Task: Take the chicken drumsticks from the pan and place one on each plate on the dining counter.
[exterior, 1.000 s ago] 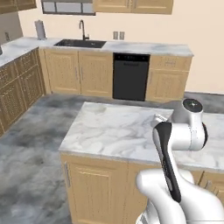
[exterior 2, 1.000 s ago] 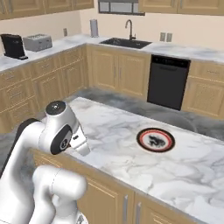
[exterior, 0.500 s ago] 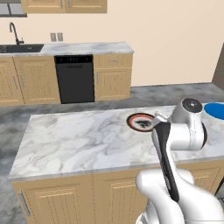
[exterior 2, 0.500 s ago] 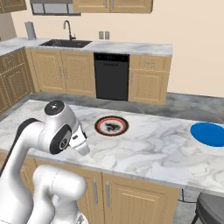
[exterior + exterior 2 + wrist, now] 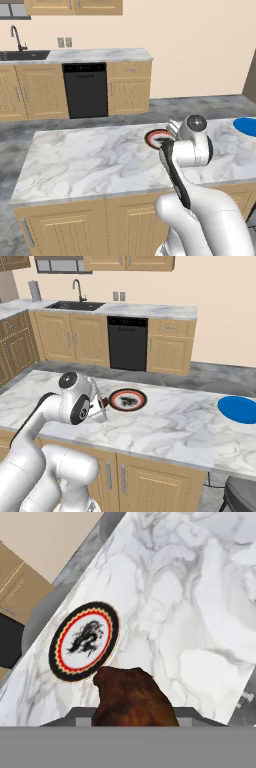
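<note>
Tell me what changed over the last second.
The base drove along the counter, so the views slid: the sink moved off left, the plate came close to the arm, and a blue dish appeared at right. The pincer stayed shut on the drumstick, and the arm leaned forward and down toward the plate.

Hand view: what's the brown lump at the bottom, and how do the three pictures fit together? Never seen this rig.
It is a simulated kitchen with one white robot arm on a driving base. Two cameras ride behind the arm, left and right; the third sits on the hand and looks along the gripper. The brown lump is a chicken drumstick, shut in the gripper above the dining counter. On that white marble slab lie a plate with a dark rim, red ring and pale centre bearing a dark figure, and, farther right, a blue round dish. Behind stand a dishwasher and a sink.
</note>
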